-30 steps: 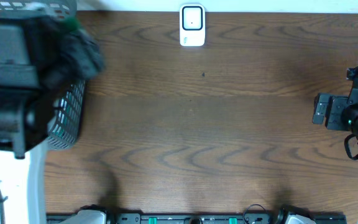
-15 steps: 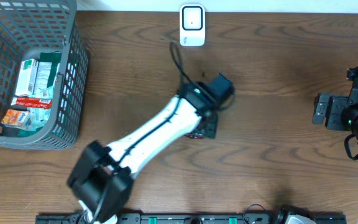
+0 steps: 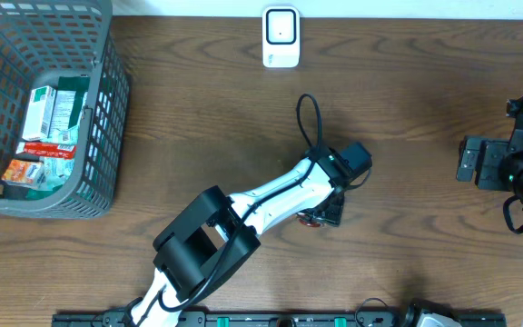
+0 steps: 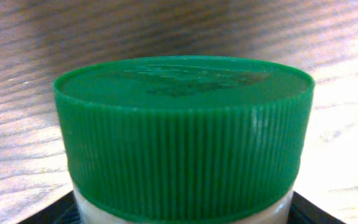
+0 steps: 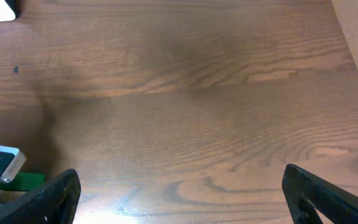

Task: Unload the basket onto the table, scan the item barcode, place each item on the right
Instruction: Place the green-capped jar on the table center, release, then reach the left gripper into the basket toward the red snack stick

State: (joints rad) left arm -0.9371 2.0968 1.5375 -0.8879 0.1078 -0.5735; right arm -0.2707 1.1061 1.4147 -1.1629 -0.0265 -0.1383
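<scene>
Worktop: dark wood grain [image 3: 407, 263], with a pale strip behind the far edge.
Basket: grey wire basket [image 3: 107, 109] in the far left corner, with a few small boxes [image 3: 44, 113] inside.
Left arm: white arm [image 3: 261, 195] reaches from the near edge to the middle, left hand [image 3: 327, 207] over the bottle. Can't tell if it's pinching.
Right hand: right hand [image 3: 468, 161] is by the right edge, fingers spread wide.
Scanner: white scanner [image 3: 281, 36], middle of the far edge.
Bottle: bottle [image 4: 182, 134] with a green ribbed cap, mid-worktop.
Views: overhead mostly hides the bottle under the arm, while the left wrist cam is basically all cap.
</scene>
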